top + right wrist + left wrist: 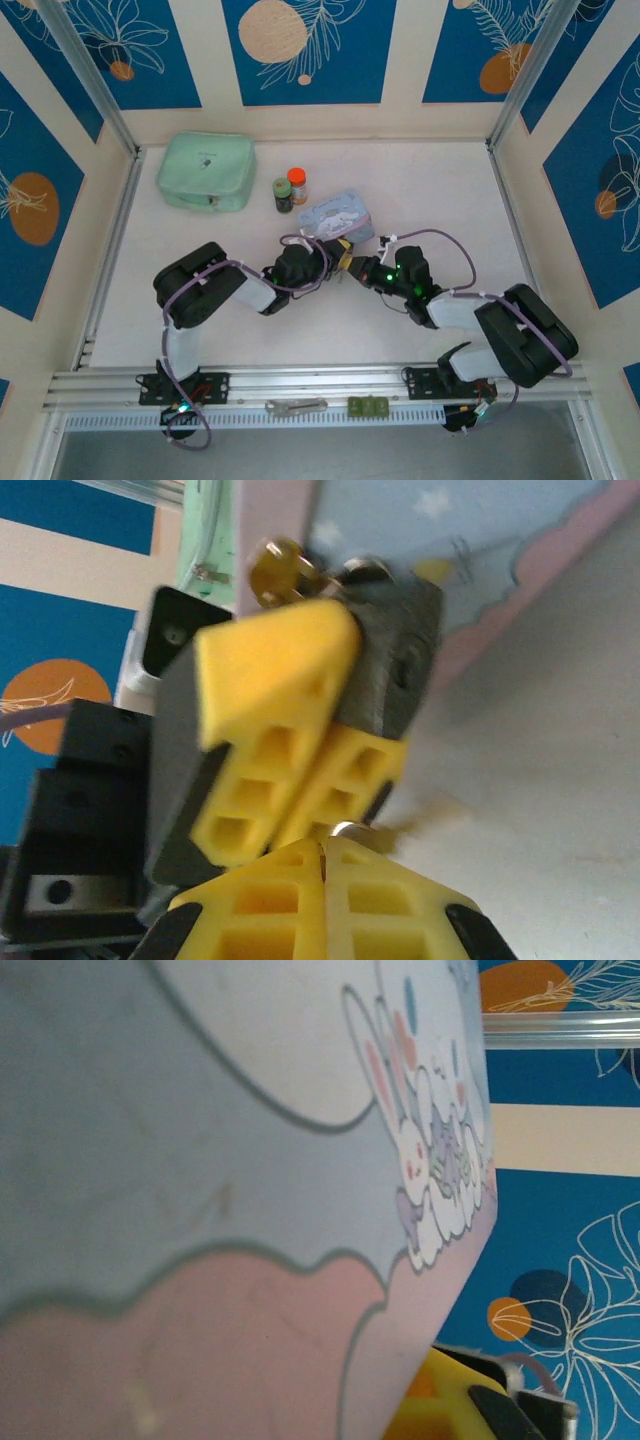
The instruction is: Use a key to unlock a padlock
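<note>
My two grippers meet tip to tip in mid-table, just in front of the light-blue cartoon tin [335, 212]. The left gripper [343, 260] is shut; in the right wrist view its yellow fingers [262, 665] stand pressed together. The padlock [281, 570] shows as a small brass-tinted piece at their far edge, with a silver bit beside it. The right gripper [323, 845] is shut on the key [342, 830], a thin silver piece poking out at its tips against the left fingers. The tin [250, 1110] blocks most of the left wrist view and hides the left jaws.
A mint-green pouch [205, 172] lies at the back left. Two small bottles [290, 190] stand between it and the tin. A flat silver tool [296, 406] and a green block [367, 405] rest on the front rail. Framed walls close in the table.
</note>
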You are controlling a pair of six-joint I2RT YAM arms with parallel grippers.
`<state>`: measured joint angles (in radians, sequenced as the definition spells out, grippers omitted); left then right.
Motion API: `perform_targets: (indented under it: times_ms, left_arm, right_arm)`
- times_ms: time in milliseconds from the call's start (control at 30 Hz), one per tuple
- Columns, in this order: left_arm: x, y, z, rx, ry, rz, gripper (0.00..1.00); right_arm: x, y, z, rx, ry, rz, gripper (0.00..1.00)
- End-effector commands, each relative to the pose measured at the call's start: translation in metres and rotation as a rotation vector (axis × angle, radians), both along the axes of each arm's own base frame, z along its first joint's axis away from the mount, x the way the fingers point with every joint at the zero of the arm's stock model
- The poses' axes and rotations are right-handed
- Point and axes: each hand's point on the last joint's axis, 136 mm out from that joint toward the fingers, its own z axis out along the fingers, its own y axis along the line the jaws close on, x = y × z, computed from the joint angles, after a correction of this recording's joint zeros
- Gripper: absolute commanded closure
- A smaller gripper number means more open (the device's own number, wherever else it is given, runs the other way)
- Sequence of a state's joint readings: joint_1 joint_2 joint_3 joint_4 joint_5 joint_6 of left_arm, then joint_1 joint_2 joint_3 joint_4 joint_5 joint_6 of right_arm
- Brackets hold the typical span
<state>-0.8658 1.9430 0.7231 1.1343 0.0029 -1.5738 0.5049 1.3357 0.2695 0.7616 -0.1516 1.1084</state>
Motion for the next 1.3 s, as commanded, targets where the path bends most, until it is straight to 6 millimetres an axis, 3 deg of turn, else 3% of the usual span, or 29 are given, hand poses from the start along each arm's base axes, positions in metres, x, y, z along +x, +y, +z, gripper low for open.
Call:
perform_targets:
  times_ms: [0, 133, 333, 533, 867, 933, 1100, 1267]
  left_arm:
    - [0.005, -0.007, 0.052, -0.109, -0.094, 0.020, 1.00]
    - [0.002, -0.004, 0.043, -0.042, -0.102, 0.010, 1.00]
    - [0.002, 0.004, 0.010, 0.104, -0.105, -0.009, 1.00]
    - [-0.001, 0.006, -0.016, 0.251, -0.111, -0.047, 1.00]
    - [-0.004, 0.008, -0.042, 0.316, -0.075, -0.060, 0.95]
    - [-0.005, 0.007, -0.042, 0.315, -0.077, -0.062, 0.88]
    - [-0.010, 0.011, -0.037, 0.305, -0.081, -0.062, 0.60]
    - [-0.024, 0.028, -0.026, 0.302, -0.089, -0.064, 0.51]
  right_arm:
    - [0.001, -0.016, -0.008, -0.048, 0.030, -0.082, 1.00]
    - [0.000, -0.029, -0.001, -0.091, 0.005, -0.093, 1.00]
    - [-0.004, -0.042, 0.010, -0.096, -0.010, -0.044, 1.00]
    - [-0.006, -0.048, 0.022, -0.069, -0.046, 0.022, 1.00]
    - [0.002, -0.053, 0.028, -0.063, -0.040, 0.002, 1.00]
    - [0.005, -0.053, 0.032, -0.066, -0.050, 0.004, 1.00]
    - [0.010, -0.050, 0.042, -0.075, -0.059, 0.017, 1.00]
    - [0.015, -0.046, 0.055, -0.060, -0.068, 0.024, 1.00]
